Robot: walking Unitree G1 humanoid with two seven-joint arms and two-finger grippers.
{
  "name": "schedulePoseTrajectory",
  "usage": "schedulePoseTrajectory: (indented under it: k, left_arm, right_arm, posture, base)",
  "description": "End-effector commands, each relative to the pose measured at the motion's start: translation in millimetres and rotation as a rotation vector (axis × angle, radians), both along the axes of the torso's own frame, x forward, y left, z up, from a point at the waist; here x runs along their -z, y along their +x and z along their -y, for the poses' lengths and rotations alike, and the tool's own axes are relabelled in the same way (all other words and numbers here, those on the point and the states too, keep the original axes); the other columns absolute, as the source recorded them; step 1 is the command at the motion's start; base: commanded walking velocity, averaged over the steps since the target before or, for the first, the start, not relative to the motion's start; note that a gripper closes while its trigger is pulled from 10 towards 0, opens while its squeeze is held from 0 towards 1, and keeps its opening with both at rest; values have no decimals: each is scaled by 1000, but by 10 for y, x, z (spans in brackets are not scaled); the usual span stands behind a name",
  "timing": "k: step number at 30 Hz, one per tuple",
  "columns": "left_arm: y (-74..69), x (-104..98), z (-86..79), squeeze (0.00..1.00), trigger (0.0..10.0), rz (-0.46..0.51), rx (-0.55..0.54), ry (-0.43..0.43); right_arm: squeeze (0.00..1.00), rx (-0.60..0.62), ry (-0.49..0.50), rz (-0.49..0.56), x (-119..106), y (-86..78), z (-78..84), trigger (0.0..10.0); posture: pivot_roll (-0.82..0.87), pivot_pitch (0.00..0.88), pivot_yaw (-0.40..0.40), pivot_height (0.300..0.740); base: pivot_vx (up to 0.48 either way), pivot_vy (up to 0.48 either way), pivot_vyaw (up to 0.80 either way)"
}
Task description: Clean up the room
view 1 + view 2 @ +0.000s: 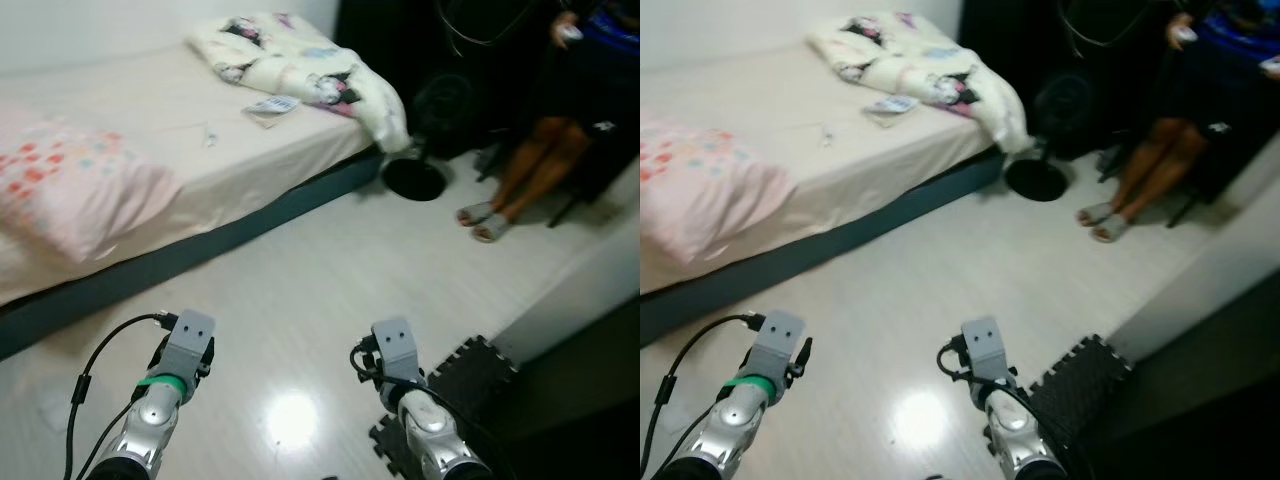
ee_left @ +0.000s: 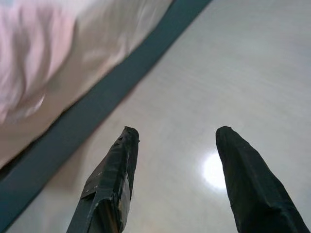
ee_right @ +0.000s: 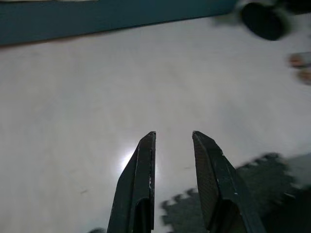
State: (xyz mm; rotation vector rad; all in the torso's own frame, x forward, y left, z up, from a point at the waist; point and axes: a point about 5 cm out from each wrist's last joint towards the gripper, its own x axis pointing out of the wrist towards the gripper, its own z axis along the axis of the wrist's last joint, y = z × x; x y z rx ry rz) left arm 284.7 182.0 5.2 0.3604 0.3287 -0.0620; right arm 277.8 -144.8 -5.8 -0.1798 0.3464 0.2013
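I've got both arms low in front of me over the pale floor [image 1: 300,290], nothing held. Left hand [image 2: 177,141] is spread wide, fingers [image 2: 114,170] well apart, pointing at bare floor w/ the bed's dark base [image 2: 97,104] just ahead and off to its outer side. Right hand [image 3: 174,138] is narrower, only a slim gap btwn its fingers [image 3: 141,165], also empty, aimed at floor; a dark foam puzzle mat [image 1: 455,385] sits just beside it on its outer side.

Stuff to tidy is all on the bed [image 1: 150,170], well ahead of the left hand. Pink spotted pillow [image 1: 70,180] lies nearest that hand, at the mattress edge. Further on, a crumpled cream blanket w/ cartoon print [image 1: 300,65] is bunched at the far corner, one end drooping over the edge toward the floor. Just beside the blanket a flat booklet or packet [image 1: 272,106] lies on the sheet; can't read what it is. A small item [image 1: 208,133] sits btwn that and the pillow, too tiny to tell.

Far ahead of the right hand: a fan's round black base [image 1: 413,178] on the floor under the hanging blanket end, and a seated person's legs [image 1: 530,160] in sandals beyond it.
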Motion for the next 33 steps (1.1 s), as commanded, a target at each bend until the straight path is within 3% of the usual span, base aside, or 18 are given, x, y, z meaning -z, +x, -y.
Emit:
schedulePoseTrajectory:
  k: [1,7,33]
  left_arm:
    - [-112,113,-59,0,10000,-53,-11,12]
    - [-111,104,-44,0,10000,-39,3,11]
    - [-85,88,-25,0,10000,-32,15,11]
  right_arm:
    - [0,5,15,-17,49,-52,-28,10000]
    - [0,9,18,-5,33,-41,-31,10000]
    - [0,13,19,27,0,-22,-32,10000]
  posture:
    - [21,0,15,740]
    - [21,0,16,740]
    - [17,0,19,740]
  base:
    - [0,0,-800]
    - [340,0,-767]
    - [458,0,0]
